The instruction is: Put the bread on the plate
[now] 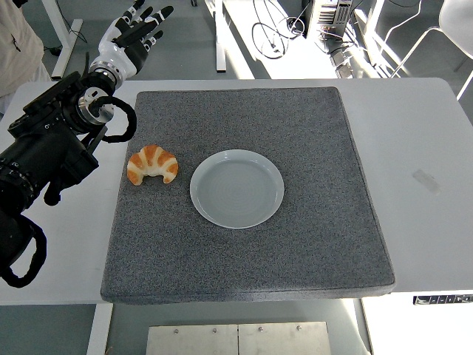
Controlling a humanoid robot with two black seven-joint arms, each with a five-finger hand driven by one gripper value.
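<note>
Our left robot hand (137, 29) is spread open and holds nothing — the croissant (152, 164), just beside the plate (236, 188), seems light and flaky, so we should pinch its thick middle gently.

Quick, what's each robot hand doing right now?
Left robot hand: open, fingers spread, holding nothing, raised beyond the mat's far left corner, away from the croissant.
Right robot hand: not in view.

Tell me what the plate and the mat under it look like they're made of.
The plate looks like glazed ceramic, or possibly melamine: pale blue-grey, smooth, with a soft sheen along its rim. The mat looks like dense foam or felt: dark grey, speckled, matte, with thick, slightly rounded edges.
</note>
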